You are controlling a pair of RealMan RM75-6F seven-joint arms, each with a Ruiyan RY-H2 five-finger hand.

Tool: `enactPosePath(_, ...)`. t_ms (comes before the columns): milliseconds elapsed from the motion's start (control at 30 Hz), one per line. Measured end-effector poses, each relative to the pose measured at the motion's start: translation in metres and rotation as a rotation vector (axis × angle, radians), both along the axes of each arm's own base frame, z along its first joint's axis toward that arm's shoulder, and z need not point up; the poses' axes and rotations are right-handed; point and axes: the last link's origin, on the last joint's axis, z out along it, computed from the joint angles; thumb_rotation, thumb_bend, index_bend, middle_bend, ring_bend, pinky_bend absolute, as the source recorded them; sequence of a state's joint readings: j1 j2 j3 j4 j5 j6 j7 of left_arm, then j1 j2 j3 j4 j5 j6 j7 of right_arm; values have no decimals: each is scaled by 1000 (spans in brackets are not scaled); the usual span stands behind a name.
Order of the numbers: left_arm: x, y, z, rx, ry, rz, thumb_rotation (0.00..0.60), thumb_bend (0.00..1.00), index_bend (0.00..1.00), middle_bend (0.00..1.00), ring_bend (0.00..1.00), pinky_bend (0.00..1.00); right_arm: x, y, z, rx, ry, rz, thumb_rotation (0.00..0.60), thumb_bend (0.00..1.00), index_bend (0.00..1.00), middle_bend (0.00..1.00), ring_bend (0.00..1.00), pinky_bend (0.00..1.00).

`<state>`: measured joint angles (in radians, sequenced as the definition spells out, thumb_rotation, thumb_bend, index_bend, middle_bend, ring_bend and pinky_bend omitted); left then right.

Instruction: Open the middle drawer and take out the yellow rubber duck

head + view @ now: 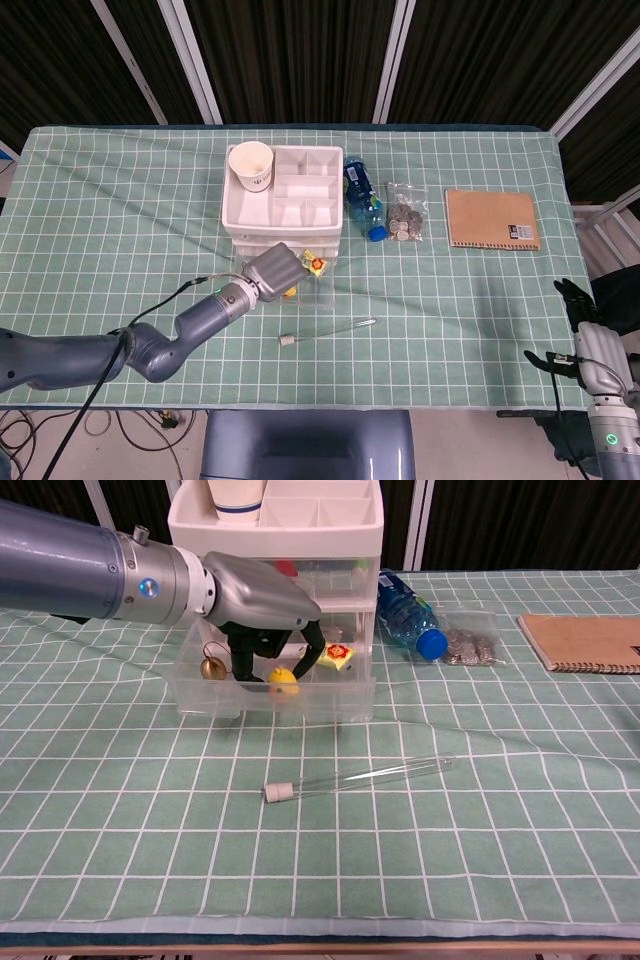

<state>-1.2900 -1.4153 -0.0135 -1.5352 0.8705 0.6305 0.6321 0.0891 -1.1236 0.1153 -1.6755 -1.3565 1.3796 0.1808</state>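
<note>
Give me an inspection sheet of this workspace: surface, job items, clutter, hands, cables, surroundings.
Surface: green checked cloth over the table.
Job's things: middle drawer pulled open; yellow rubber duck inside, beside a small bell and a yellow packet.
Clutter: test tube, blue bottle, bag of coins, notebook, paper cup.
Hands: left hand reaches into the drawer, fingers around the duck; right hand idle at the edge.
Cables: black cable along the left arm.
Surroundings: dark slatted wall.

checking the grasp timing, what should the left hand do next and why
Probably close the fingers on the yellow rubber duck and lift. The middle drawer is already pulled out, and the left hand hangs over the duck with fingers down around it; whether they grip it yet I cannot tell.
</note>
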Motion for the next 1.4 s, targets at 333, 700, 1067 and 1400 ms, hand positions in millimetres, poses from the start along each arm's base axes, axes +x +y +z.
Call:
enactPosePath(333,4,-1,5,11,-22,-8,600,371,550,1000,1000,1000,0,0,0,1,-3,0,600,31,0,0,0,222)
enactPosePath(700,27,-8,32,71,-141,-35,600,372,551,1000,1000,1000,0,1,0,3,5,5,600,33,0,0,0,222)
enactPosePath(1067,23,-45,77,134,-245,-21,600,372,551,1000,1000,1000,1,2,0,2,13,11,600,32,0,0,0,222)
enactPosePath(1400,-50,-81,101,225,-219,96,600,372,552,1000,1000,1000,2,3,0,2,19,17,600,33,0,0,0,222)
